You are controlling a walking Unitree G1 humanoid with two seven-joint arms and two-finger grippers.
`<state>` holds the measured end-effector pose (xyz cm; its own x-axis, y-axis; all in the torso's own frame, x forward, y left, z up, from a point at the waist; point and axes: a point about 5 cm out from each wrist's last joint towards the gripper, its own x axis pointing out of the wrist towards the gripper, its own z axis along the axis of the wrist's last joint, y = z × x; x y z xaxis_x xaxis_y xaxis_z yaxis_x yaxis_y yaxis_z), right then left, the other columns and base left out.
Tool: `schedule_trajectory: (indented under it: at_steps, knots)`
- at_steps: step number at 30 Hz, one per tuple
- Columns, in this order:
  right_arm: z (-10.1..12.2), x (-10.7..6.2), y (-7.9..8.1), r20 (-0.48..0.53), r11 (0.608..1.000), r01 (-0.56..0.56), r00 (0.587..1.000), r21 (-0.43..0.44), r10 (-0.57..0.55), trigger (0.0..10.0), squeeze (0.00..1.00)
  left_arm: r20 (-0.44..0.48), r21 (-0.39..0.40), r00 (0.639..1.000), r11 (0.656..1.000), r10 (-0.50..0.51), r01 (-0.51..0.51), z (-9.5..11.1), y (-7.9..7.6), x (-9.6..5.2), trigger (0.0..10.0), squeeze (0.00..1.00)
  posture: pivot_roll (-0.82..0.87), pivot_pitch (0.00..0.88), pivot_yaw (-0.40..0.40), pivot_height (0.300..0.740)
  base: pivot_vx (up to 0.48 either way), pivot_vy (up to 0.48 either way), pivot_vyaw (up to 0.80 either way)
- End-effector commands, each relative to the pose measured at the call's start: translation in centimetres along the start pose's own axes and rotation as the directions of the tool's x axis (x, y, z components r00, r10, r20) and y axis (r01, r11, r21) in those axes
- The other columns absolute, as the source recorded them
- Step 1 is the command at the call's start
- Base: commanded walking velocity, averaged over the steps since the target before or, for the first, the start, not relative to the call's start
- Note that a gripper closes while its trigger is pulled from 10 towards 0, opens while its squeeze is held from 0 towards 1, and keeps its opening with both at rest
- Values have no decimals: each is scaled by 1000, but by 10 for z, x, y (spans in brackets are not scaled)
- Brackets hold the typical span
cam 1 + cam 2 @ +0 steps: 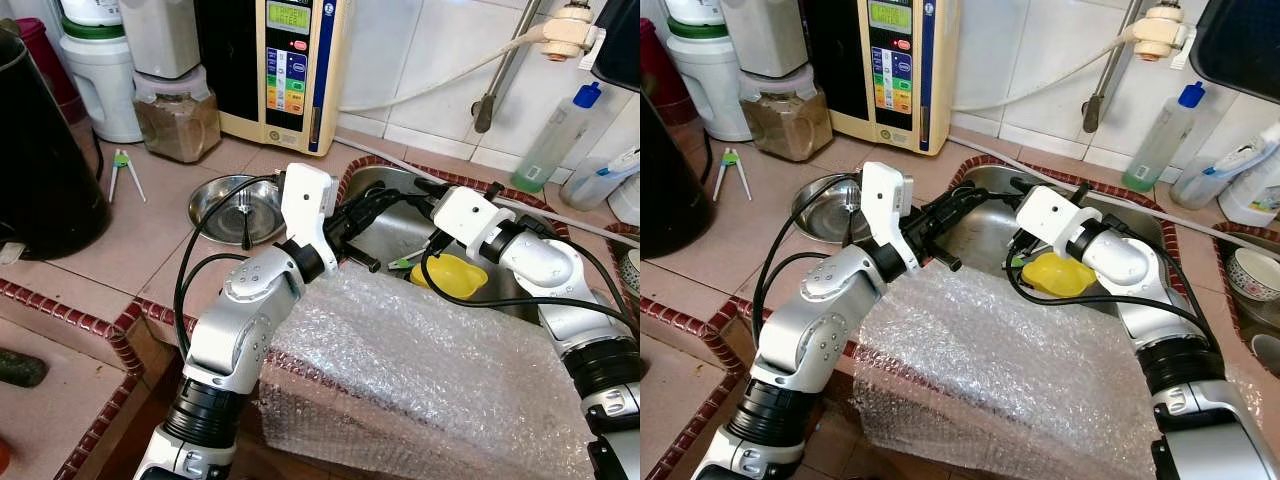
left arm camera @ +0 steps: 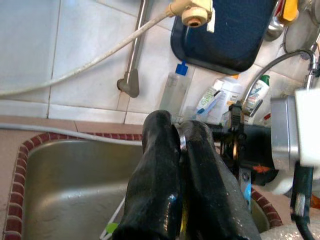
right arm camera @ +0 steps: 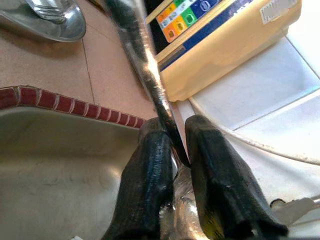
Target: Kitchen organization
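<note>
Bubble wrap [image 1: 420, 380] (no legible writing)

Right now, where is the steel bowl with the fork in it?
In the left eye view the steel bowl sits on the tiled counter to the left of the sink, in front of the water ioniser and just behind the left arm.

Both arms are showing silver, rounded housings with small dark screw recesses, black ribbed rings at the lower joints, and a white box-shaped wrist module on each. Black cables are looping from the left arm [image 1: 245, 320] and right arm [image 1: 545, 275] toward those modules. The left gripper [image 2: 180, 132] and right gripper [image 3: 172, 130] are each presenting two long, black, glossy, textured fingers.
</note>
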<state>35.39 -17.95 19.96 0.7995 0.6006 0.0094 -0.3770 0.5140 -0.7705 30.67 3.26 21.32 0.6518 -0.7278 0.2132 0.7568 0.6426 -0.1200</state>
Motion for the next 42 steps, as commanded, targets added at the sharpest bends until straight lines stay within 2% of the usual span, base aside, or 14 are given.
schedule_trajectory:
  at_steps: [1,2,5,6,9,10,11,18,24,29,39,40,41,42]
  knots:
    - [2,-1,-11,7,999,50,999,18,-50,0,0,-31,21,999,1000,-21,22,-5,-4,0,2980,0,13,76,-75,740,0,0,0]
    - [2,-1,-11,9,999,49,999,19,-49,0,0,-31,25,999,999,-22,22,-6,-4,0,2980,0,13,76,-75,740,0,0,0]
    - [2,1,-5,15,998,42,999,35,-43,0,0,-38,32,999,999,-18,19,-7,-3,-2,4863,0,19,78,-75,740,0,0,0]
    - [2,3,1,15,998,38,999,47,-38,0,0,-49,43,999,999,-12,14,-10,-2,-3,10000,0,22,77,-73,740,0,0,0]
    - [0,7,14,10,996,27,1000,81,-28,0,0,-75,55,997,998,-11,15,-15,-2,-5,10000,0,25,78,-70,740,0,0,0]
    - [-2,9,21,4,995,26,1000,95,-26,0,0,-99,40,995,999,-27,31,-19,-3,-7,10000,886,28,79,-66,740,0,0,0]
    - [-3,11,24,0,995,25,1000,101,-25,0,0,-110,38,993,998,-37,42,-21,-4,-7,10000,1000,32,81,-62,740,0,0,0]
    - [-20,19,37,-99,991,59,994,121,-47,0,0,-228,38,964,988,-140,153,-37,-10,-19,10000,1000,53,87,-41,740,0,0,0]
    - [-41,15,37,-228,986,119,970,117,-90,0,0,-227,86,967,986,-120,142,-29,-3,-22,10000,1000,71,84,-39,740,0,0,0]
    - [-64,3,36,-385,972,195,913,129,-132,0,0,-267,148,959,979,-97,140,-29,7,-27,10000,1000,80,91,-34,740,0,0,0]
    - [-88,-20,32,-521,939,303,834,161,-179,0,0,-275,165,958,978,-79,128,-27,13,-28,10000,1000,83,86,-28,740,0,0,0]
    - [-89,-21,31,-524,936,310,832,169,-181,1490,1000,-276,166,958,978,-80,129,-28,13,-28,10000,1000,81,85,-27,740,0,0,0]
    - [-90,-22,32,-527,929,318,831,188,-178,10000,1000,-279,167,957,977,-84,135,-29,12,-28,10000,1000,80,83,-27,740,0,0,0]
    - [-90,-22,32,-528,929,321,830,185,-182,10000,1000,-281,168,956,976,-87,138,-30,11,-27,10000,1000,79,80,-28,740,0,0,0]
